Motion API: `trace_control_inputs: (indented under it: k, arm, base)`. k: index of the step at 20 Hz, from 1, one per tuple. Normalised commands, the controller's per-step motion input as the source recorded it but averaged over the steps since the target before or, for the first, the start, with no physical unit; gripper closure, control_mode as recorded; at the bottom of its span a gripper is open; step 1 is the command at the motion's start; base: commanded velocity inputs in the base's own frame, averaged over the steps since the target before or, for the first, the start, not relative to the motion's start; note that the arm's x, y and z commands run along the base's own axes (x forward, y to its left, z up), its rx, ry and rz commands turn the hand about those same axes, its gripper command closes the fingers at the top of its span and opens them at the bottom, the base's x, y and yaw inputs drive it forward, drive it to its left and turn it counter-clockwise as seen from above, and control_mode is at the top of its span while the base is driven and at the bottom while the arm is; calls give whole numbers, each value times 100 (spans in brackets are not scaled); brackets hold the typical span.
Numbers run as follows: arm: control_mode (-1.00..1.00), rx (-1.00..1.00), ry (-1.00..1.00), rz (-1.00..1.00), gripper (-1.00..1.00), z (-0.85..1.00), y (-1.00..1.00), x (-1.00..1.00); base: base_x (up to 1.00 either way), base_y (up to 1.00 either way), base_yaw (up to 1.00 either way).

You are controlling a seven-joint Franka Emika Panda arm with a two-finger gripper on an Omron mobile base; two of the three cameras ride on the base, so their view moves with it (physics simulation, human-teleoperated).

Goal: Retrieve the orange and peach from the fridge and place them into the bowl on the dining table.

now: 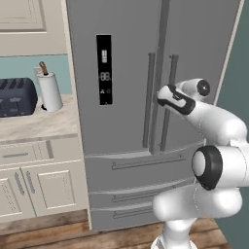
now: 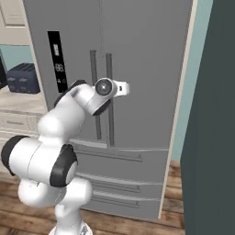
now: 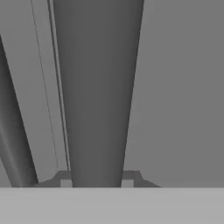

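Claw (image 3: 97, 181) clamped on right fridge (image 1: 121, 146) door handle (image 3: 98, 87).

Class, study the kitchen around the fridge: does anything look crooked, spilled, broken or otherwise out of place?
Nothing stands out. The fridge has its left door shut, its right door slightly ajar and its drawers flush. The toaster and paper towel roll stand upright on the counter. The end effector is shut on the right door handle.

The arm (image 1: 214, 165) is glossy white with rounded, bulbous links, black bands at the joints, a round dark cap near the wrist, and small dark fingertips (image 3: 65, 177).
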Motion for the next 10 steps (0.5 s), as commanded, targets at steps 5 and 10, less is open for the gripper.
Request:
trace_control_inputs:
  k: [5,10]
  arm:
    - [-100,0,17,0,100,33,-58,-100]
    - [-100,1,14,0,100,19,-90,-100]
  base:
    - [0,0,0]
    - [0,0,0]
